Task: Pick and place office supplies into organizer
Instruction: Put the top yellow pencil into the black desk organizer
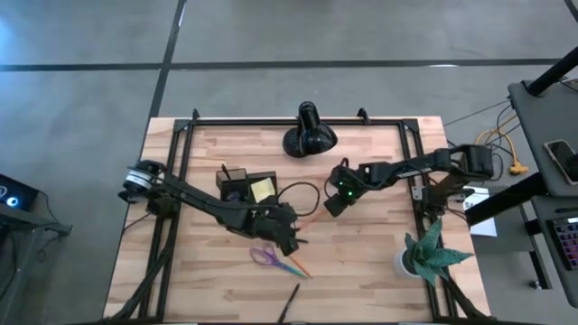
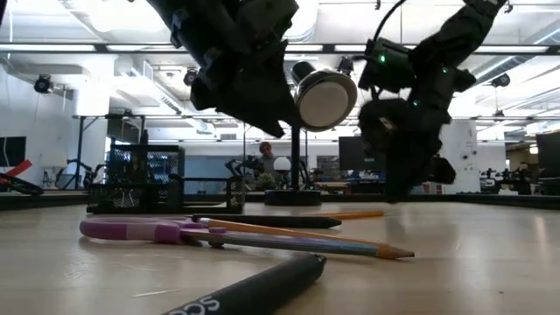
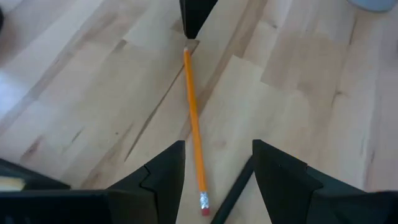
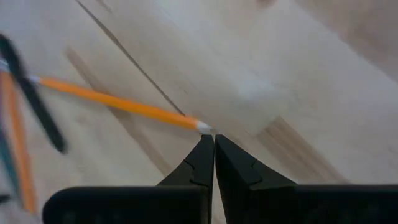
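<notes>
A thin orange pencil (image 3: 194,127) lies flat on the wooden table (image 1: 361,262). My left gripper (image 3: 217,171) hovers open over its eraser end (image 3: 204,202), one finger on either side of it and of a black pen (image 3: 231,194). My right gripper (image 4: 213,146) is shut, slanting down, with its fingertips at the pencil's sharpened tip (image 4: 204,126). The black organizer (image 1: 246,188), holding a yellow sticky-note pad (image 1: 262,189), stands behind my left gripper (image 1: 287,233). Purple-handled scissors (image 1: 265,256) lie nearer the front edge. My right gripper's shut fingertips (image 4: 208,140) come slanting down from the table's right at the orange pencil's sharpened tip. The tip lies just ahead of them on the table. Whether they touch it, I cannot tell.
A black dome lamp (image 1: 309,135) stands at the far edge and a green plant in a white pot (image 1: 424,253) at the right front. A striped pencil (image 2: 306,241) lies by the scissors (image 2: 131,230), and a dark marker (image 1: 289,302) near the front edge.
</notes>
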Action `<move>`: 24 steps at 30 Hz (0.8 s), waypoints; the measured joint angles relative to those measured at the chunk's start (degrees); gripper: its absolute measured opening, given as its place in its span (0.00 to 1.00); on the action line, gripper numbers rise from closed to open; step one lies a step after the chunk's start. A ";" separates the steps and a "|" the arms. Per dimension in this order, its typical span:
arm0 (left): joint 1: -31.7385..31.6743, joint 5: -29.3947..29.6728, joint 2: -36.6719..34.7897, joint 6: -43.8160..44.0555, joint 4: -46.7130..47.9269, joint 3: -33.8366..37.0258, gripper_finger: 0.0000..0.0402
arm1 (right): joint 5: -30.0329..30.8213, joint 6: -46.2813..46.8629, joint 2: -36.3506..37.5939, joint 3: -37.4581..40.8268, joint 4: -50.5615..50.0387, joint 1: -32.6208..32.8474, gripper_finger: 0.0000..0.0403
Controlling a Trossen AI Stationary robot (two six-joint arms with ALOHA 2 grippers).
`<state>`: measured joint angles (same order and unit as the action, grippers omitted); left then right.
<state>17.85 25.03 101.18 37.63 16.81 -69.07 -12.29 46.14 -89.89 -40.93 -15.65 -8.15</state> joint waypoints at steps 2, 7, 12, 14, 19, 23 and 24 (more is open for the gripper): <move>0.00 -0.87 -0.02 0.07 0.39 0.28 0.42 | -0.40 -0.38 -1.15 -0.10 1.20 -0.01 0.02; -0.04 -2.09 -0.03 1.28 0.36 1.78 0.42 | -1.54 -0.40 -2.21 -0.07 3.44 -0.01 0.02; -0.04 -3.70 -0.04 1.26 0.35 2.29 0.42 | -1.88 0.17 -1.10 -0.21 3.61 -0.01 0.02; -0.04 -3.74 -0.04 1.28 0.66 2.47 0.42 | -1.84 0.19 -1.05 -0.31 3.82 -0.01 0.02; -0.05 -3.75 -0.04 1.26 0.50 2.76 0.42 | -1.79 0.26 -1.76 -0.26 3.96 -0.01 0.02; -0.04 -3.75 -0.04 1.24 0.62 2.83 0.42 | -1.84 0.39 -3.89 -0.26 4.49 -0.01 0.02; -0.04 -3.75 -0.04 1.24 0.58 2.83 0.42 | -1.95 0.38 -4.30 -0.26 4.62 -0.03 0.02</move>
<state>17.80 21.28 101.14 38.87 17.39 -66.24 -14.25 46.52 -94.19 -41.19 -11.03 -8.18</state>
